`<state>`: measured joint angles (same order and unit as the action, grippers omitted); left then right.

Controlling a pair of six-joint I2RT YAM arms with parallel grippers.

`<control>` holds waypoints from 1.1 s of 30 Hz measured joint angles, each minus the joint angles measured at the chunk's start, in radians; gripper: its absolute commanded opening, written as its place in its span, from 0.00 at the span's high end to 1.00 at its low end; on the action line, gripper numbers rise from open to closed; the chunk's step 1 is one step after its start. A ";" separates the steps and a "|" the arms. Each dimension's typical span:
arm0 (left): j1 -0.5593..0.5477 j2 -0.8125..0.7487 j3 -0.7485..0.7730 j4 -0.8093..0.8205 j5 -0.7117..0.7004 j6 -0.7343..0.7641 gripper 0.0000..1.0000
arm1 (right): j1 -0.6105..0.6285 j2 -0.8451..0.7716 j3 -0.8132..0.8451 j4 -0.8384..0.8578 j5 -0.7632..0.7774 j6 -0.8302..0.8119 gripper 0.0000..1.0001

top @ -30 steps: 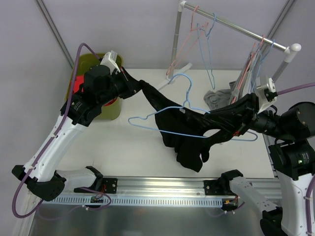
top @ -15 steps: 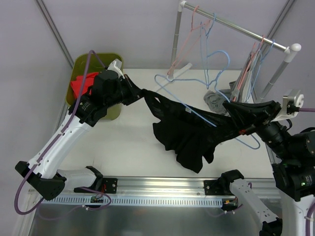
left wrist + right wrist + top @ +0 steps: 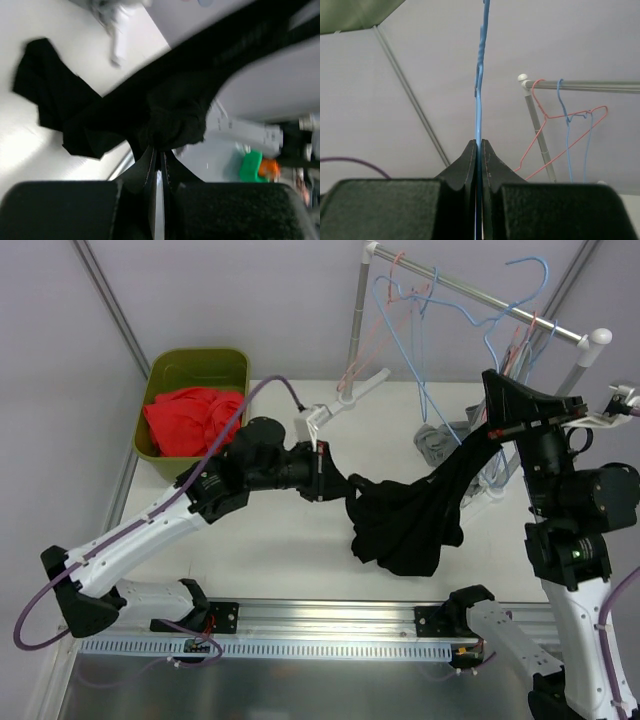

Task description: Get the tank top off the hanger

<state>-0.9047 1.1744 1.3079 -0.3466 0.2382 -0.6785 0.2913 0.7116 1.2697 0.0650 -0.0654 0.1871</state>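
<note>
We count one green bin (image 3: 198, 352) at the far left corner of the table (image 3: 260, 540), with one red cloth (image 3: 190, 420) heaped inside. Of the two arms, the left one reaches across to mid-table. The left gripper (image 3: 322, 472) is clamped on a bunched edge of the one black tank top (image 3: 400, 525), and its wrist view shows the fingers pressed together on the fabric.

The bulk of the tank top hangs bunched above the table right of centre, its lower edge near the front rail. One band of it stretches up and to the right toward the raised right arm. We cannot tell whether that band is hooked on the wire.

Bare table shows between the bin and the tank top, below the left arm and along the near left side.

One grey cloth (image 3: 433, 445) lies under the single rack (image 3: 470, 288). The rack carries red and blue hangers, too tangled at its right end to count.

The right gripper (image 3: 479, 145) is pinched tight on one blue hanger (image 3: 479, 100), held high beside the rack.
</note>
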 measured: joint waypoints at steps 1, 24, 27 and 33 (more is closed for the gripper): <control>-0.008 0.015 -0.001 0.010 0.043 0.022 1.00 | 0.000 0.020 0.000 0.024 0.021 0.009 1.00; -0.160 0.152 -0.407 -0.014 0.244 0.169 1.00 | 0.015 0.201 0.033 0.383 -0.135 -0.176 1.00; -0.161 0.103 -0.411 -0.040 0.123 0.163 1.00 | 0.017 0.203 0.022 0.387 -0.132 -0.174 1.00; -0.161 0.103 -0.361 -0.139 -0.050 0.158 1.00 | 0.019 0.236 0.002 0.409 -0.078 -0.136 1.00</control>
<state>-1.0653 1.2778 0.9466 -0.4854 0.1886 -0.5201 0.3107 0.9474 1.2716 0.4740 -0.1436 0.0513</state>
